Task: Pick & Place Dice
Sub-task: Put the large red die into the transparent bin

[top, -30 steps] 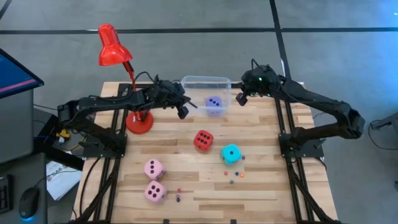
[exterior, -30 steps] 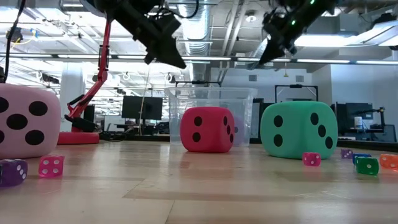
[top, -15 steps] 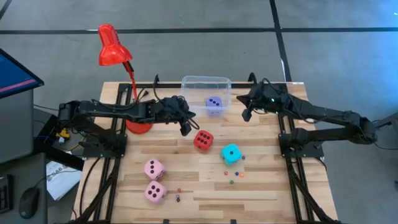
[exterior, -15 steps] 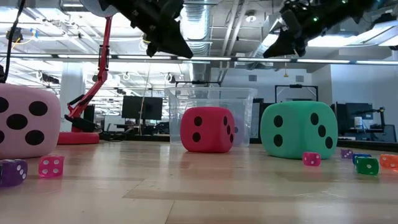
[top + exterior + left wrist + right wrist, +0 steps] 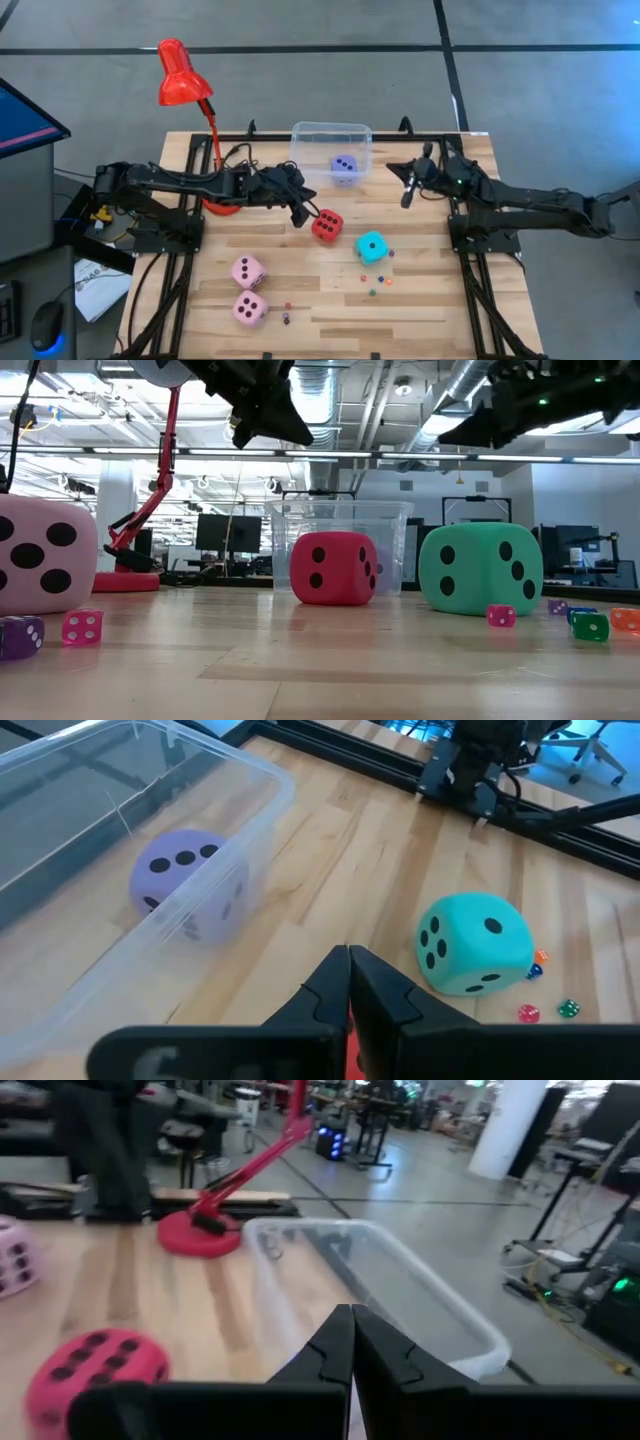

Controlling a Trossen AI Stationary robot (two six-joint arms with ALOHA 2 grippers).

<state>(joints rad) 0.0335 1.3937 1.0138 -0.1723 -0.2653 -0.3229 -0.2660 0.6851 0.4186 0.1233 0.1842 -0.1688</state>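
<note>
The lavender die [image 5: 344, 168] lies inside the clear bin [image 5: 305, 132] at the table's far middle. On the bare wood sit the red die [image 5: 326, 225], the cyan die [image 5: 371, 247] and two pink dice [image 5: 248, 270] [image 5: 250, 308]. My left gripper [image 5: 300, 215] hovers shut just left of the red die, above the table, with nothing in it. In its wrist view the shut fingertips [image 5: 348, 960] point between the lavender die [image 5: 190, 885] and the cyan die [image 5: 470, 942]. My right gripper [image 5: 407, 195] is shut and empty, in the air right of the bin.
A red desk lamp [image 5: 180, 80] stands with its base [image 5: 222, 205] at the table's left, under my left arm. Several tiny coloured dice [image 5: 375, 285] lie scattered near the cyan die and at the near edge. Black rails run along both table sides.
My left gripper has swung from beside the bin toward the table's near edge, ending next to the red die, still shut. My right gripper has drawn back from the bin's right end toward the near and right edges and tipped closer to level, still shut. No die has moved.
</note>
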